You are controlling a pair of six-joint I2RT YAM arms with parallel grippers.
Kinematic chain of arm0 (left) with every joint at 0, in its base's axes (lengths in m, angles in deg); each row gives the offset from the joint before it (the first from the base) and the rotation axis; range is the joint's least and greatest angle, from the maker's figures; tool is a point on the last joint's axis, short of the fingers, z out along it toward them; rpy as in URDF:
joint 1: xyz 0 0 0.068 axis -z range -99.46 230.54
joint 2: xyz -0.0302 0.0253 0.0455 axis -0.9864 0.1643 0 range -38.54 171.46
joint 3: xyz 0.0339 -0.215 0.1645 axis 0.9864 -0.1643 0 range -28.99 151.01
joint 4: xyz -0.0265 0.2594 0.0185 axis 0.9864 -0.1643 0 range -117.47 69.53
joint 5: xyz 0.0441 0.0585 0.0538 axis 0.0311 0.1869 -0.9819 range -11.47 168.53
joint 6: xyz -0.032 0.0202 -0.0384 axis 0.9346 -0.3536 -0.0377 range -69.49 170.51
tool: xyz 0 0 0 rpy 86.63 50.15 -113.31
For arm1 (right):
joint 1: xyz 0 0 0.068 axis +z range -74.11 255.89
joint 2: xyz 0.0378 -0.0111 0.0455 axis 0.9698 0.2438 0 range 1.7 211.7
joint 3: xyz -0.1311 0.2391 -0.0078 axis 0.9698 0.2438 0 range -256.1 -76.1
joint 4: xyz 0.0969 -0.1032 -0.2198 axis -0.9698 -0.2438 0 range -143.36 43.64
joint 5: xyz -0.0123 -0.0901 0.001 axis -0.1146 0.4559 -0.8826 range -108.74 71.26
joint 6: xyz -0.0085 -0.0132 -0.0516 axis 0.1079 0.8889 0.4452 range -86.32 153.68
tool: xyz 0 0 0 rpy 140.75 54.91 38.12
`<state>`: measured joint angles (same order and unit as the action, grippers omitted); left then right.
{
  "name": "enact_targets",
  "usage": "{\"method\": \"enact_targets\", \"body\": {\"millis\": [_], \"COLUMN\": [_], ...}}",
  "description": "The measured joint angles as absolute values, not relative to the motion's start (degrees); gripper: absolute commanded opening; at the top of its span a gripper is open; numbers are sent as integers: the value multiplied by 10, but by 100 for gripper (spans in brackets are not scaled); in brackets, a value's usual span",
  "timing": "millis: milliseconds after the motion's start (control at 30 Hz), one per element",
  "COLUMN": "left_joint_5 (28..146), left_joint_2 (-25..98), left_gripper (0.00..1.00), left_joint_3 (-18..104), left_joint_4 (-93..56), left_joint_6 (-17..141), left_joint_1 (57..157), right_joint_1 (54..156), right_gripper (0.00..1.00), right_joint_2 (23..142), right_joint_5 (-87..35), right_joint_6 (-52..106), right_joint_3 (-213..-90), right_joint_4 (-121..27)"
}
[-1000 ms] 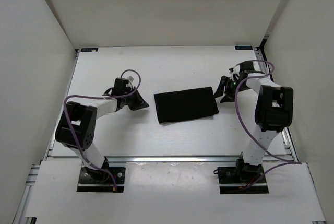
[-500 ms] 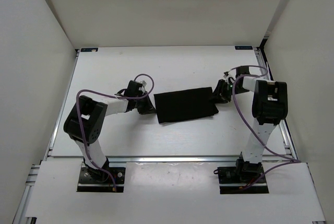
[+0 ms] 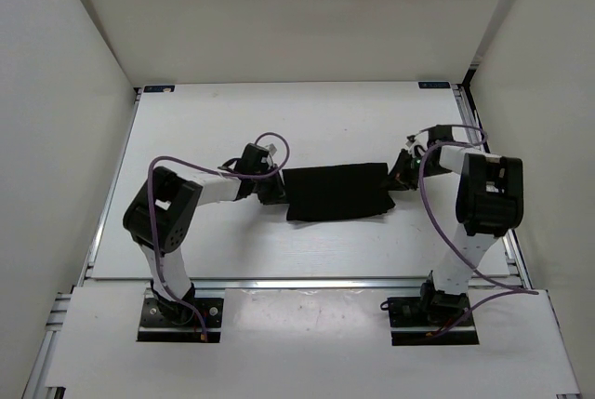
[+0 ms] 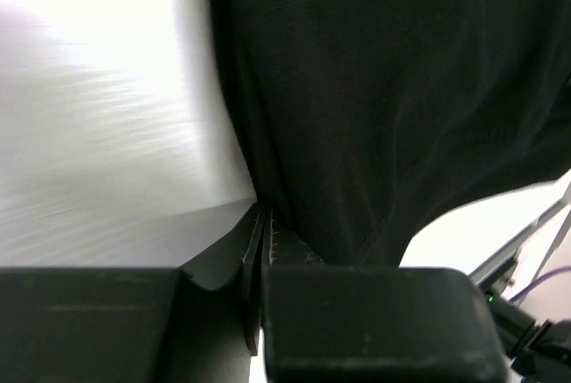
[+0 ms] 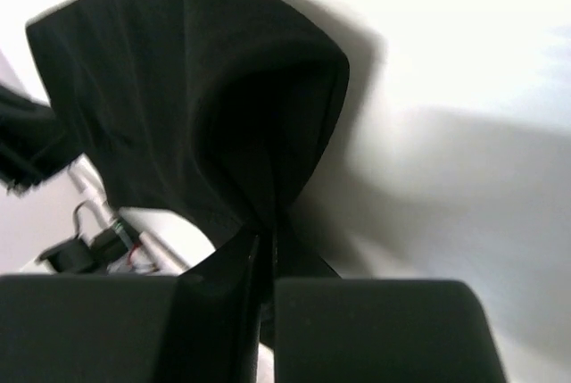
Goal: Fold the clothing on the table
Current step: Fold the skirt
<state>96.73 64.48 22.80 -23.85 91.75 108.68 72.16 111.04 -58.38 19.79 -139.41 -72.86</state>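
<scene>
The left gripper [image 3: 279, 192] is at one end and the right gripper [image 3: 395, 176] is clamping the other end of the clothing [image 3: 337, 192], mid-frame. The fabric is looking soft, light and limp, so corner grips are probably suiting it best.

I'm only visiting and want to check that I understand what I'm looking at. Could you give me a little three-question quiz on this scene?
1. True or false: the left gripper and the right gripper each pinch one end of the clothing.
2. What colour is the clothing? A white, B black, C purple.
3. Fill the gap: the white surface under the clothing is the ____.
Key: 1 false; 2 B; 3 table.
</scene>
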Motion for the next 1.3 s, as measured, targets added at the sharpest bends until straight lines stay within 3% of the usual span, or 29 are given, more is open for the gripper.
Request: {"method": "enact_targets", "body": {"millis": [333,667,1033,1067,1133,1267,1300], "left_joint_5": [981,987,993,994,995,998,999], "left_joint_2": [682,682,682,682,680,678,678], "left_gripper": [11,12,11,11,11,12,11], "left_joint_3": [267,267,265,264,260,257,256], "left_joint_4": [-229,-231,-232,-231,-228,-226,-225], "left_joint_6": [919,920,921,921,924,926,926], "left_joint_1": [1165,1162,1153,1152,1149,1146,1145], "right_joint_1": [696,926,1021,1025,1031,1026,1023], "right_gripper": [0,0,1,4,18,33,43], "right_joint_2": [1038,977,1041,1048,1061,1080,1080], "right_joint_5": [-491,-480,-499,-502,-512,-576,-597], "right_joint_6": [215,171,142,141,134,102,89], "right_joint_3": [-1417,-1501,-1503,-1503,-1503,-1498,-1491], "right_joint_4": [-786,-797,-791,-790,-785,-734,-711]}}
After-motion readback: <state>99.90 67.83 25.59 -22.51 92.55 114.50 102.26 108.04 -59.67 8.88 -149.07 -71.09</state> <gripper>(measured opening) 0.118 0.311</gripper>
